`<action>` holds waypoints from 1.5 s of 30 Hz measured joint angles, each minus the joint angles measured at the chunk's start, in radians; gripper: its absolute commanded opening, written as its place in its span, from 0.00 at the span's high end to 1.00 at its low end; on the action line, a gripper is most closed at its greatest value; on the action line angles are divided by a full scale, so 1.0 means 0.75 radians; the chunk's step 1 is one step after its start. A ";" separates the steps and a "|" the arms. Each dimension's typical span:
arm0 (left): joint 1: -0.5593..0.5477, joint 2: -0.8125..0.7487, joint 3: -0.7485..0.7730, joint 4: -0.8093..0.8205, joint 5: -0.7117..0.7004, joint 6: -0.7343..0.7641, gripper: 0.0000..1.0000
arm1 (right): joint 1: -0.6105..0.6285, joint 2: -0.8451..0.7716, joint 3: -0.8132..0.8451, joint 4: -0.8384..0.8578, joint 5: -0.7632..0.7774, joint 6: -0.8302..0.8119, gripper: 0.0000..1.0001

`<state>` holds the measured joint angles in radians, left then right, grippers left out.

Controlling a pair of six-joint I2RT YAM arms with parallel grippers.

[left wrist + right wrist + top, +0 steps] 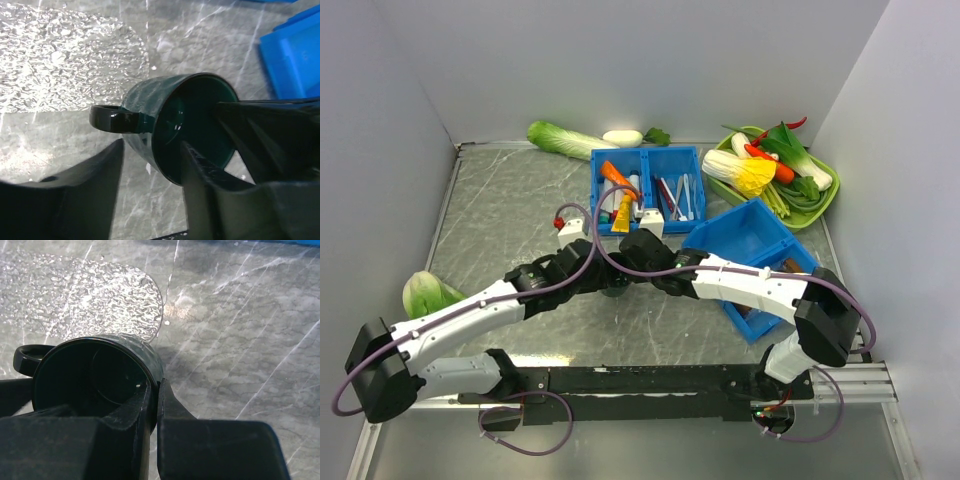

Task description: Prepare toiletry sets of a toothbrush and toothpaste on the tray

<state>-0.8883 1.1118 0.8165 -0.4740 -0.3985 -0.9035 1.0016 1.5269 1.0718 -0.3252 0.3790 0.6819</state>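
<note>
We've got the right pincer clamped on the rim of a dark green mug. The left pincer is half-wide, straddling the mug's wall. The yellow toothpaste sits in the blue bin's left compartment, long axis near-to-far. The toothbrush lies likewise in the right compartment. The tray is on the worktop, well to the right of the mug.

Yellow toothpaste inside blue bin

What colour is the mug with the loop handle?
Dark green mug, clearest in the left wrist view.
</note>
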 measured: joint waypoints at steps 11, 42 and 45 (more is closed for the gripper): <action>-0.002 0.116 -0.002 0.028 -0.017 -0.021 0.91 | 0.034 -0.001 -0.032 0.022 0.054 -0.009 1.00; 0.427 0.288 0.191 -0.137 0.099 0.225 0.99 | 0.041 -0.493 -0.298 0.176 0.099 -0.035 0.20; 0.532 0.233 0.189 -0.164 0.112 0.271 0.99 | -0.004 -0.590 -0.367 0.188 0.066 -0.036 0.18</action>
<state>-0.4896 1.2865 0.9585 -0.5968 -0.3145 -0.7006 0.9985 1.0843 0.7967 -0.1844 0.4286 0.6552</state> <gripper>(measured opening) 0.060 0.800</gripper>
